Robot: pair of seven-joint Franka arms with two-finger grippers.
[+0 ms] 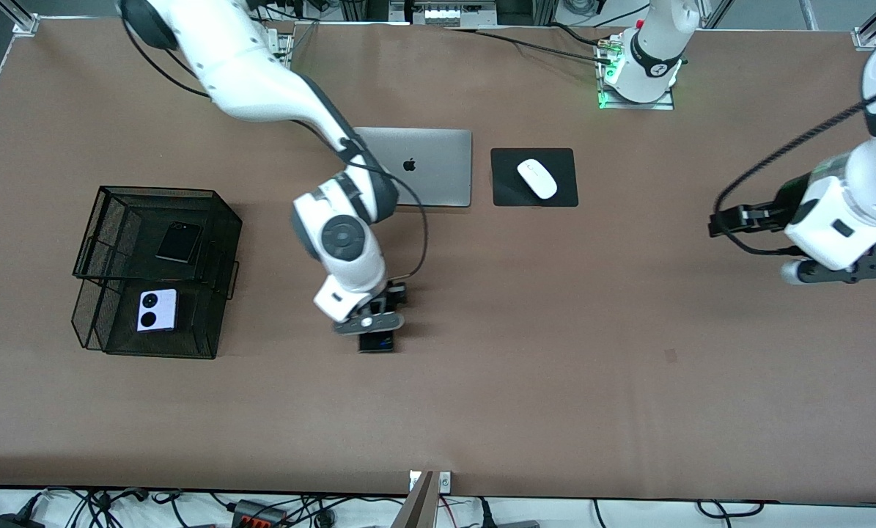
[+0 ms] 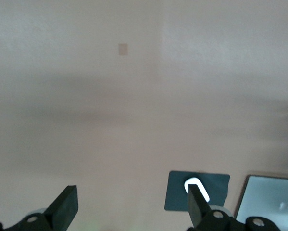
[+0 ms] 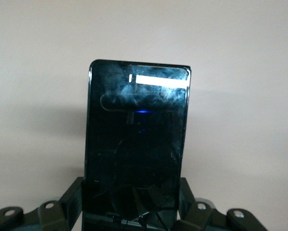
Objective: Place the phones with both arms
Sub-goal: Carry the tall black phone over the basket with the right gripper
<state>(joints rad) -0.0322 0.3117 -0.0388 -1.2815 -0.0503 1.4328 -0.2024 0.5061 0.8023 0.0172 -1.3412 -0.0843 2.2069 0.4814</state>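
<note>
My right gripper (image 1: 377,330) is low over the middle of the table, shut on the long slim black phone (image 1: 377,342). In the right wrist view the phone (image 3: 136,134) stands out between the gripper's (image 3: 133,202) fingers (image 3: 72,198), which press its two long edges. I cannot tell if it touches the table. The black folded phone (image 1: 179,242) lies in the wire basket's compartment farther from the front camera. The lilac phone (image 1: 157,309) lies in the nearer one. My left gripper (image 1: 727,220) waits open and empty in the air at the left arm's end (image 2: 129,207).
The black wire basket (image 1: 221,220) stands toward the right arm's end of the table. A closed silver laptop (image 1: 430,165) and a white mouse (image 1: 537,178) on a black pad (image 1: 507,194) lie farther from the front camera than the slim phone; mouse (image 2: 197,185) and pad also show in the left wrist view.
</note>
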